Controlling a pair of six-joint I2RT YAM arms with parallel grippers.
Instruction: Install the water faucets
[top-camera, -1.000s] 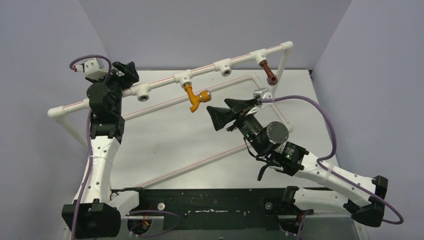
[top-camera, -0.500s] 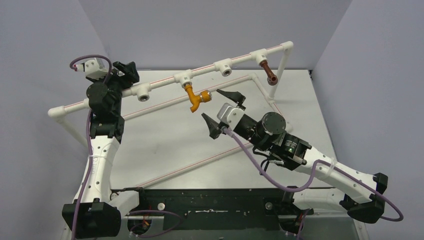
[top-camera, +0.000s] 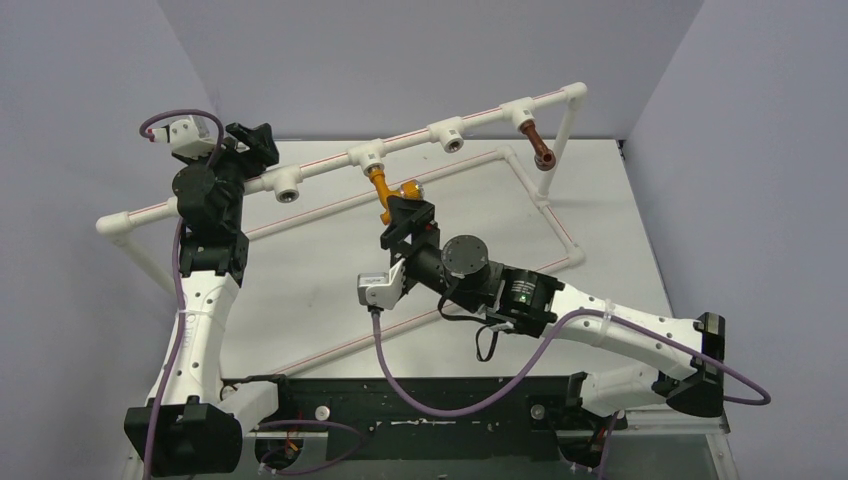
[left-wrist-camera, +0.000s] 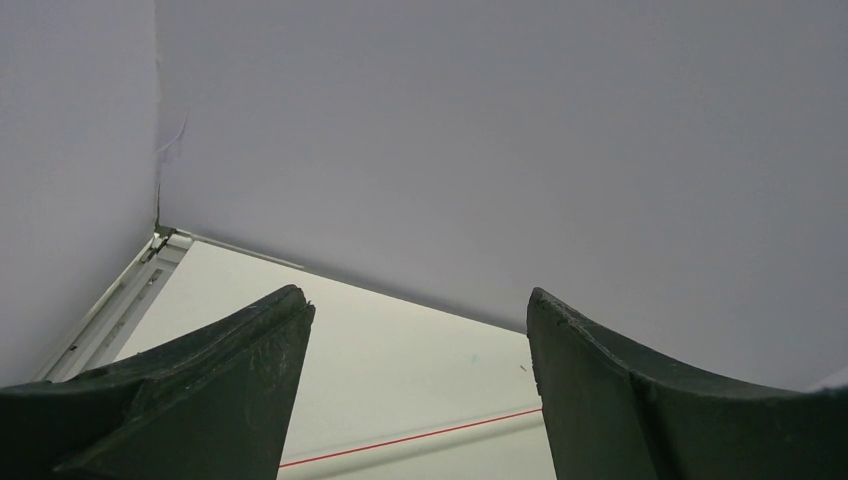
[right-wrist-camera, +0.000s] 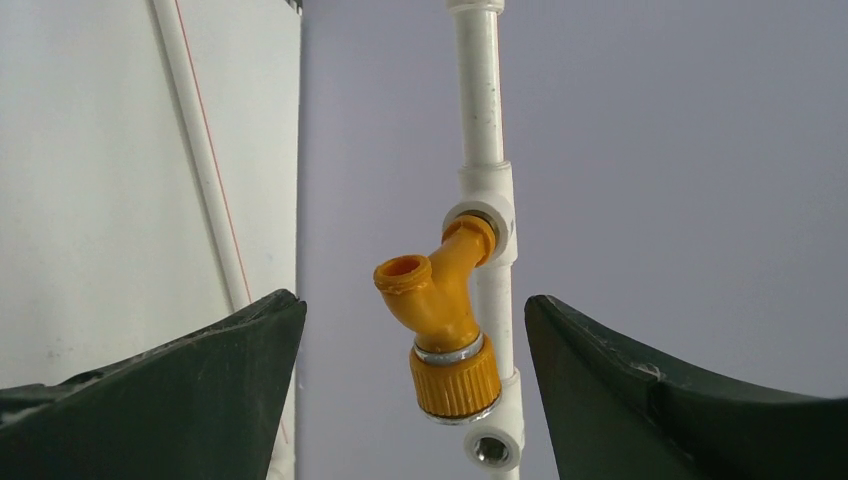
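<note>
orange-yellow faucet (right-wrist-camera: 440, 315) sits in white tee (right-wrist-camera: 487, 195); right gripper (right-wrist-camera: 415, 305) faces it, jaws spread, arm (top-camera: 620, 325) stretched leftward.

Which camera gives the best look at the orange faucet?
The right wrist view: the orange faucet sits central, close and unobstructed. The top external view shows it small, partly hidden by the right arm's fingers. The left wrist view misses it.
</note>
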